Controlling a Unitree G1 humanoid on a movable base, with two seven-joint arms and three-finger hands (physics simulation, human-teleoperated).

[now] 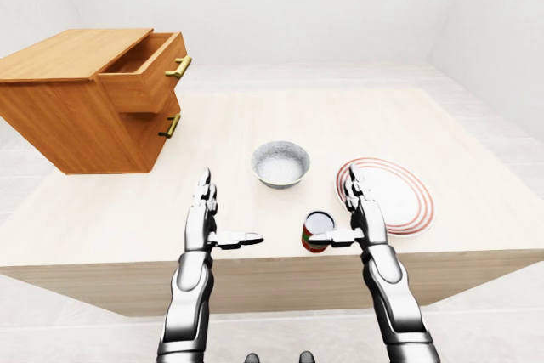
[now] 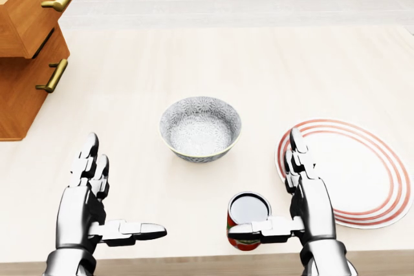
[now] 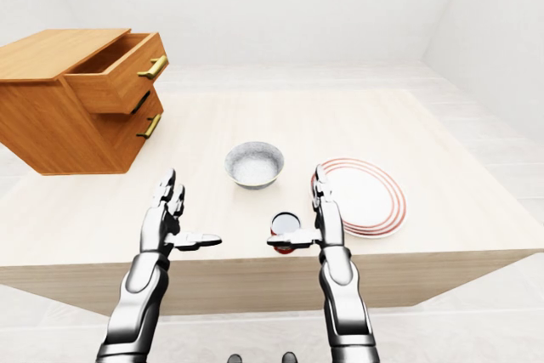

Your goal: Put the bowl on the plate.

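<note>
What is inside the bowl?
Nothing. The bowl looks empty; its speckled inside shows right to the bottom. Only the bit of table under it is covered.

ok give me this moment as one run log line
left hand: open, empty | right hand: open, empty | bowl: untouched, head-view left of plate | plate: bare | can: beside right hand

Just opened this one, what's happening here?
Nothing is being held yet. The robot's left hand and right hand are both open above the near edge of the table. The bowl sits empty mid-table, apart from the striped plate to its right in the head view. A can stands below them, near the right hand's thumb. A wooden drawer unit with its top drawer open sits at upper left.
</note>
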